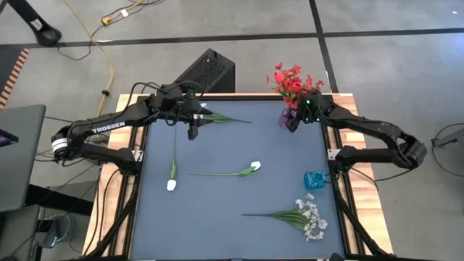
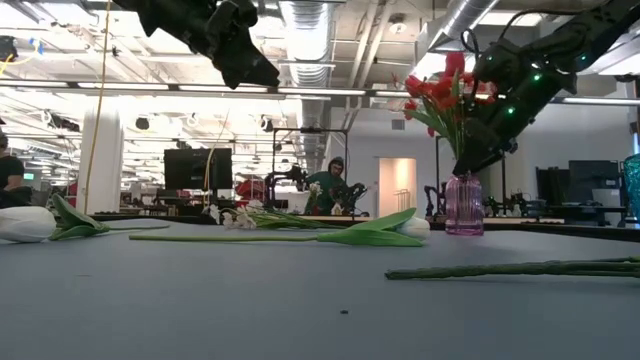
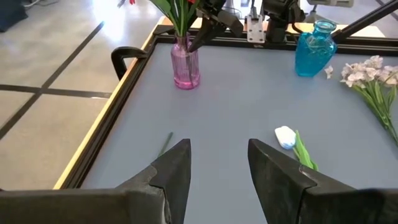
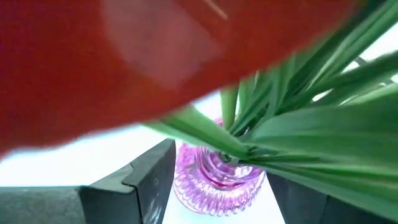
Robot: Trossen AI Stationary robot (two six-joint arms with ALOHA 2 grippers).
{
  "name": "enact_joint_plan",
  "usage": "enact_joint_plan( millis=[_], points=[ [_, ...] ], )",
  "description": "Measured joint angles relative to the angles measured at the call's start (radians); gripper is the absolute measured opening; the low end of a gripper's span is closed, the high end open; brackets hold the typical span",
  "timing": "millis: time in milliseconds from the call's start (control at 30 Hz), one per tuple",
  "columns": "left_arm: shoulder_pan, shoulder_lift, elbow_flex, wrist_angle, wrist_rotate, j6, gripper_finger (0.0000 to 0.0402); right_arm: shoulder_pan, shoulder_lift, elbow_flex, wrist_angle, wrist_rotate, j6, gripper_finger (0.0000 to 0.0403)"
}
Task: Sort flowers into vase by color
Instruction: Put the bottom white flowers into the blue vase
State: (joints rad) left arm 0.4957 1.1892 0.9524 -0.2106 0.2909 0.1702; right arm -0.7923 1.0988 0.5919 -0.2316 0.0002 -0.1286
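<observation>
A pink glass vase stands near the table's far right corner and holds red flowers on green stems. My right gripper is open just above it, one finger on either side of the vase's neck. My left gripper is open and raised above the far left part of the table. On the table lie two white tulips, a white blossom spray and a green stem. A blue vase stands by the right edge.
A black box sits beyond the table's far edge. The table's raised black rim runs round the blue mat. Open mat lies in the middle and along the near edge. People sit in the room behind.
</observation>
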Motion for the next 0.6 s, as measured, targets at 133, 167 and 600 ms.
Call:
enact_joint_plan(
  millis=[133,167,600],
  points=[
    [0.000,0.000,0.000,0.000,0.000,-0.004,0.0148,-0.014,-0.038,0.000,0.000,0.000,-0.011,0.0267],
    [0.000,0.000,0.000,0.000,0.000,-0.007,0.0148,-0.018,-0.051,0.000,0.003,0.002,-0.011,0.0267],
    [0.000,0.000,0.000,0.004,-0.009,-0.010,0.0148,-0.048,-0.222,0.001,-0.163,0.009,0.008,0.0267]
  ],
)
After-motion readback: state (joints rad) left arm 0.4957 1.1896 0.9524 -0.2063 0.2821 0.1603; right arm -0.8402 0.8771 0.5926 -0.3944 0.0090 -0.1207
